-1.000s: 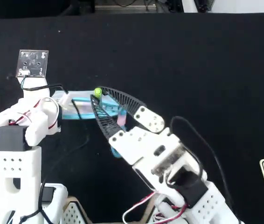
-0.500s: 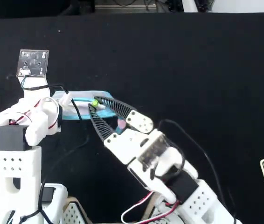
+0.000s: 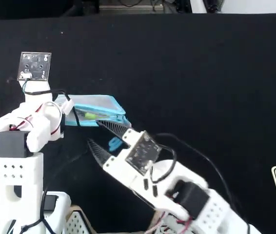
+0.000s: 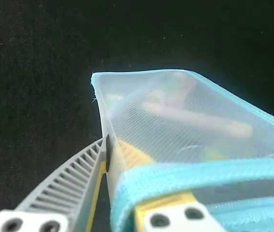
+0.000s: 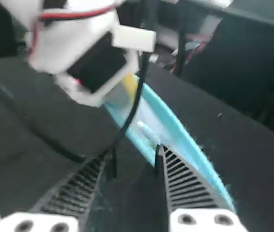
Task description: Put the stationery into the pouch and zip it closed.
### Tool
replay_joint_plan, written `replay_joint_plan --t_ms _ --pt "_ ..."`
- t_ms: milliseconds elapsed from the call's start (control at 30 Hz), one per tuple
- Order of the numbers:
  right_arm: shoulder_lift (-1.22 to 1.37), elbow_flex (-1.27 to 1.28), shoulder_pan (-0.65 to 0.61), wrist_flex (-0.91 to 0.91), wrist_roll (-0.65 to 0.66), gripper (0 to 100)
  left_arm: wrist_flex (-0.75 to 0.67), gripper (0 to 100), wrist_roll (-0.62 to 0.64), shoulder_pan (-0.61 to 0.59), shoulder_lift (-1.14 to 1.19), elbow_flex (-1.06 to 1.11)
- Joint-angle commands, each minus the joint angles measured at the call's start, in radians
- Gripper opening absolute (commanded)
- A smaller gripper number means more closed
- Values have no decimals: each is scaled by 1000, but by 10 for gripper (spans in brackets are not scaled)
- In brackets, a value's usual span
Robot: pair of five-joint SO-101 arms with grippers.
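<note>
Pouch pinched, zipping not yet done

High view: we see the translucent blue-edged mesh pouch [image 3: 98,108] left of centre, with the right gripper [image 3: 94,132] gaping empty just near it. Left wrist view: the left gripper [image 4: 107,162] clamps the pouch's end; that hold may slip. Right wrist view: the spread jaws could tug the pouch free.

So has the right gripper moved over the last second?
Yes. In the high view the right gripper has drawn back from over the pouch toward the near side, and it is open.
</note>
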Motion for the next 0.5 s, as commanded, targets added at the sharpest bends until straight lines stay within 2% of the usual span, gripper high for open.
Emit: replay_joint_plan --t_ms 0,267,367,467 --pt "-7 -183 0 117 -2 135 2 30 -8 4 -18 -12" --pt "-7 -374 281 373 -2 138 2 30 -8 4 -18 -12" --pt "-5 -367 295 500 17 139 2 30 -8 4 -18 -12" --pt "-7 -302 299 565 104 139 2 30 -9 4 -18 -12"
